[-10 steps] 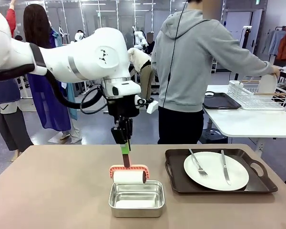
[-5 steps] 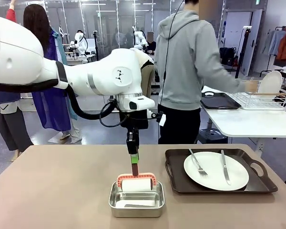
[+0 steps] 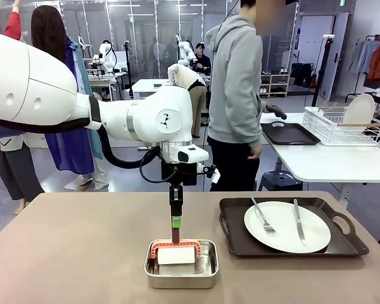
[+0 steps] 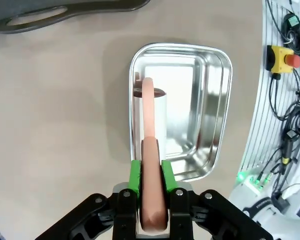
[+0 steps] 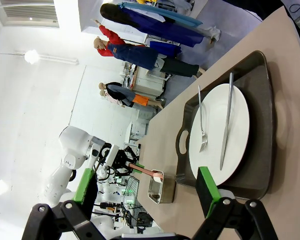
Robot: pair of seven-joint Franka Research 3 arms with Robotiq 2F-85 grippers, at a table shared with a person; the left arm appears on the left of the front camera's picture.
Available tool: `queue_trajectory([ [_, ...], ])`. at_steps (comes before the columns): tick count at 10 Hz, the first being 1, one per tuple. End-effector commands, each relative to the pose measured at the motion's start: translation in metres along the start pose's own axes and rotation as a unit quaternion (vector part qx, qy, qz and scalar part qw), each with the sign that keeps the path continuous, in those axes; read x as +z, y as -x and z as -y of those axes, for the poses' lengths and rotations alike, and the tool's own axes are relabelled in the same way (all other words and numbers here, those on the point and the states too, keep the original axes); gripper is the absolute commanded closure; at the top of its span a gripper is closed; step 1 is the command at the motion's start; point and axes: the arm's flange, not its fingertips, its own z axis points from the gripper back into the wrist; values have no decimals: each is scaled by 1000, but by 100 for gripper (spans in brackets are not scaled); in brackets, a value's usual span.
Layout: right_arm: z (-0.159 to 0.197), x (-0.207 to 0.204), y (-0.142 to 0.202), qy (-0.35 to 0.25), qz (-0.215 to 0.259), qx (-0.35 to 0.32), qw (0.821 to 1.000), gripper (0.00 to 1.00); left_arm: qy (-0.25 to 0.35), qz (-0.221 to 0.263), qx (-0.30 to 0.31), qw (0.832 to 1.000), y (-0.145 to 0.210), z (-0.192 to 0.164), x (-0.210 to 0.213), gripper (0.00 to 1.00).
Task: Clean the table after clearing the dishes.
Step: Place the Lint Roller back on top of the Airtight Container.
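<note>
Well, the left gripper (image 4: 151,174) is pinched tight on the pink handle (image 3: 176,229) of a white roller (image 3: 175,255). The handle stands straight up, and the roll lies down inside a small shiny steel pan (image 3: 206,273). The pan sits at 6 o'clock on the big brown table (image 3: 69,253).

At 3 o'clock from the pan, near it but not touching, is a dark brown tray with handles (image 3: 231,244). On it is a round white plate (image 3: 282,235), with a metal fork (image 3: 263,217) and a metal knife (image 3: 298,221) lying on top.

The right gripper (image 5: 146,187) is wide open and holds nothing.

At 12 o'clock, past the far edge, a person in a grey hoodie (image 3: 237,82) stands side-on. At 2 o'clock a white table (image 3: 329,161) holds another dark tray (image 3: 291,134) and a white wire dish rack (image 3: 342,130).
</note>
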Motion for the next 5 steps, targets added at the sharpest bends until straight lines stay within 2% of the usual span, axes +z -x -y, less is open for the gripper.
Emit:
queue_trajectory([
  [1, -4, 0, 2, -2, 3, 3, 1000, 0, -5, -11, -11, 1000, 0, -3, 8, 75],
  [2, -4, 0, 2, -2, 3, 3, 1000, 0, -5, -15, -14, 1000, 0, -4, 10, 48],
  [3, -4, 0, 2, -2, 3, 3, 1000, 0, -2, -14, -13, 1000, 1, -5, 12, 42],
  [4, -4, 0, 2, -2, 3, 3, 1000, 0, -1, -13, -20, 1000, 0, -4, 13, 15],
  [5, -4, 0, 2, -2, 3, 3, 1000, 0, 1, -9, -23, 1000, 1, -3, 14, 9],
])
